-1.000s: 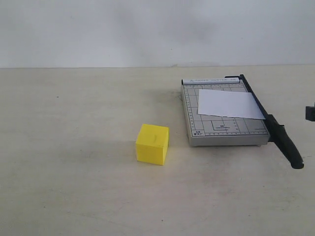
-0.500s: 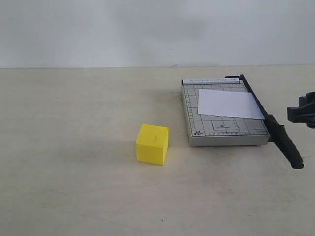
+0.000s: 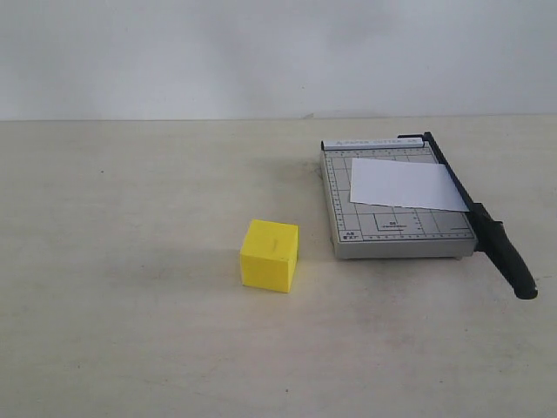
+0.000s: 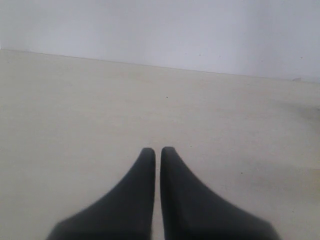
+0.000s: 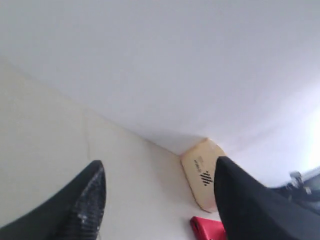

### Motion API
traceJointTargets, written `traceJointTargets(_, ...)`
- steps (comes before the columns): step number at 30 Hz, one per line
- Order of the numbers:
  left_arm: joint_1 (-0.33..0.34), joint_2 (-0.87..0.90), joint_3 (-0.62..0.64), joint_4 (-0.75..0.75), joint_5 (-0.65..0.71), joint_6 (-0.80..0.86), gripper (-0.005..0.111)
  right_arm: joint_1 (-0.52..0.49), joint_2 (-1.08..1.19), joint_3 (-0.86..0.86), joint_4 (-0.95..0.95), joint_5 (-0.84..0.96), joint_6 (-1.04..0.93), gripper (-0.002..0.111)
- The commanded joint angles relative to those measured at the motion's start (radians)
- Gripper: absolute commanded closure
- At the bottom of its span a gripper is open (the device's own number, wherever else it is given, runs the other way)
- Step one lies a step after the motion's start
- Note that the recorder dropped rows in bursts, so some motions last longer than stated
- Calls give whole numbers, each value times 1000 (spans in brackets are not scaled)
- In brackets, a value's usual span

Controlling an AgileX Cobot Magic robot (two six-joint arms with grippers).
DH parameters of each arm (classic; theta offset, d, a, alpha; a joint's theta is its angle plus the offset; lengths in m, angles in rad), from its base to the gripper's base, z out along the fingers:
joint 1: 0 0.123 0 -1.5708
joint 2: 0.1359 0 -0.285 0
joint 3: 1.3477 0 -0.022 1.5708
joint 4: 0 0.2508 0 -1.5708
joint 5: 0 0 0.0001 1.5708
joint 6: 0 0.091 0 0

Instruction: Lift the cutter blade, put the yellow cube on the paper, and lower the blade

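The yellow cube rests on the table left of the grey gridded board. On that board lies the white paper. Along the board's right edge the cutter blade lies lowered, its thick black handle jutting past the front corner. Neither gripper appears in the exterior view. My left gripper is shut and empty over bare tabletop in the left wrist view. In the right wrist view my right gripper is open, with nothing between its fingers, pointing at a wall.
The beige table stretches wide to the left and in front of the cube. A white wall stands behind. The right wrist view shows a beige device and a red object off the work area.
The right arm, visible at the right edge of the exterior view half a second ago, has withdrawn out of sight. Cube, paper and blade have not moved.
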Motion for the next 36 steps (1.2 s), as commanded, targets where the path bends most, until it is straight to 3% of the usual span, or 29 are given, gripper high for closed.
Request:
traceJointTargets(1, 2, -4, -3, 5, -14, -4, 102, 2, -12, -66, -3, -187, 269, 48)
traceJointTargets(6, 2, -4, -3, 5, -14, -4, 102, 2, -12, -89, -1, -46, 378, 48)
traceJointTargets(11, 2, -4, -3, 5, -14, -4, 102, 2, -12, -89, -1, 264, 517, 48)
traceJointTargets(18, 2, -4, -3, 5, -14, -4, 102, 2, -12, -89, -102, 651, 486, 48)
traceJointTargets(21, 2, -4, -3, 5, -14, -4, 102, 2, -12, -80, -104, 696, 380, 48)
traceJointTargets(23, 2, -4, -3, 5, -14, -4, 102, 2, -12, -64, -156, 669, 420, 48)
traceJointTargets(25, 2, -4, -3, 5, -14, -4, 102, 2, -12, -36, -323, 598, 636, 48)
traceJointTargets(31, 2, -4, -3, 5, -14, -4, 102, -42, -12, 27, -1079, 527, 1652, 48)
traceJointTargets(33, 2, -4, -3, 5, -14, -4, 102, -42, -12, 27, -1177, 546, 1785, 48)
traceJointTargets(36, 2, -4, -3, 5, -14, -4, 102, -42, -12, 27, -1177, 593, 1811, 48)
